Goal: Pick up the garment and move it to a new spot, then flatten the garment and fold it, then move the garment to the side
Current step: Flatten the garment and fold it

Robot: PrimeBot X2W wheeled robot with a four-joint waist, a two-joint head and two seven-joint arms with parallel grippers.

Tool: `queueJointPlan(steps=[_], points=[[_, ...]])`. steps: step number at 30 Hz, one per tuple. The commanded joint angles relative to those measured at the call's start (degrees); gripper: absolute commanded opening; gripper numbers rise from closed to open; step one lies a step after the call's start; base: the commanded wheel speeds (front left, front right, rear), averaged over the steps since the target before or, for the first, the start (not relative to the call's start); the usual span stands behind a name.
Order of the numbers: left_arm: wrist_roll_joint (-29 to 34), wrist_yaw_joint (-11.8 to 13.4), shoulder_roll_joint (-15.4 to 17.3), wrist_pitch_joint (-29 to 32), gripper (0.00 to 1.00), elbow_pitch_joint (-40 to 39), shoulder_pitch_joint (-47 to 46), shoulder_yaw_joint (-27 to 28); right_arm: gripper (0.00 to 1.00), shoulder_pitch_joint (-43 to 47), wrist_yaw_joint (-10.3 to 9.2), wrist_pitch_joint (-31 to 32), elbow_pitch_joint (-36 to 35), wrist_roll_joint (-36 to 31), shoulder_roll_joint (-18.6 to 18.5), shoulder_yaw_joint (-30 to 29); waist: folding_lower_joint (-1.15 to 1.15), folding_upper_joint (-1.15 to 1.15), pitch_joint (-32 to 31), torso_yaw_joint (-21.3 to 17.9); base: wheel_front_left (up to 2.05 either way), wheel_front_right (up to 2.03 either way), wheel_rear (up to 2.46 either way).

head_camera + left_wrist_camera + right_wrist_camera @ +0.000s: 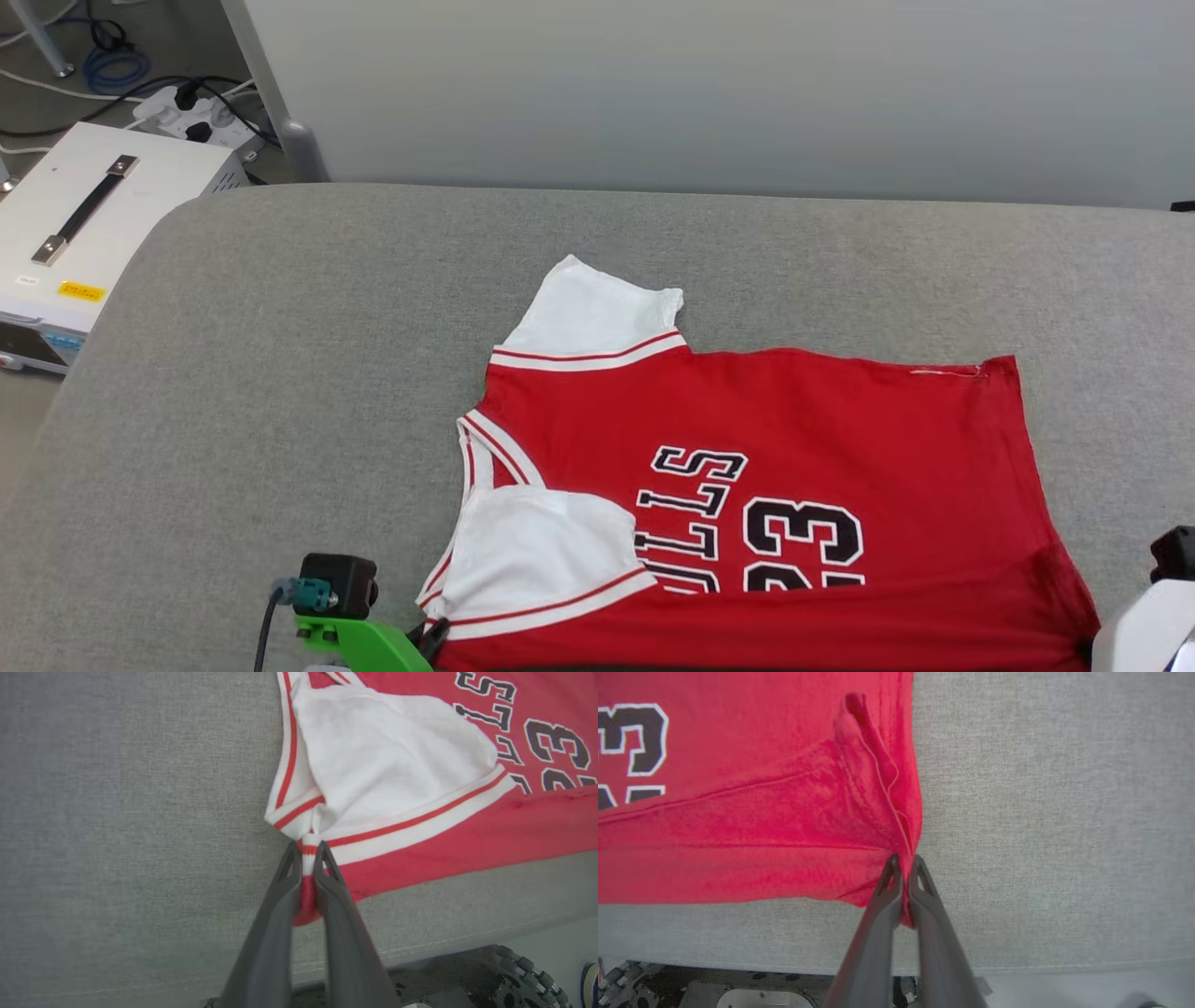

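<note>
Garment [794,420], left tool [306,851] pinching striped trim [420,820], right tool [903,863] pinching red corner [873,882]

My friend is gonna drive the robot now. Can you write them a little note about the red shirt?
Left tool: shut on the garment at its striped near shoulder corner.
Right tool: shut on its red near hem corner.
Garment: number side up on the grey table, by the near edge.
Done: laid mostly flat, near sleeve turned in.
To do: fold it, move it aside.
</note>
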Motion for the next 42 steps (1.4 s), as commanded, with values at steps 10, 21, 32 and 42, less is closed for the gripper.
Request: queueJointPlan(steps=[10,21,32,42], points=[[-0.7,-1.8,-2.1,-0.3,0.00,5.8,-0.8,-0.9,0.00,0.8,-0.05,0.1,0.5,0.3,0.8,0.1,0.00,0.00,1.5,-0.6,0.00,0.00,0.00],[1.9,-2.1,-3.7,-6.0,1.00,8.8,-3.9,-0.3,1.00,-2.1,-0.05,-7.0,2.4,0.6,0.3,0.2,0.00,0.00,0.2,-0.6,0.00,0.00,0.00],[8.3,-3.7,-3.9,-22.6,1.00,3.1,-7.6,3.3,1.00,-5.0,-0.05,-23.9,-4.4,2.5,-2.4,4.7,0.00,0.00,-1.9,-0.7,0.00,0.00,0.00],[12.2,-6.2,-7.4,-28.1,1.00,0.7,-6.3,7.2,1.00,-4.7,-0.05,-41.9,-5.5,4.0,-0.8,8.1,0.00,0.00,-1.4,-0.8,0.00,0.00,0.00]])
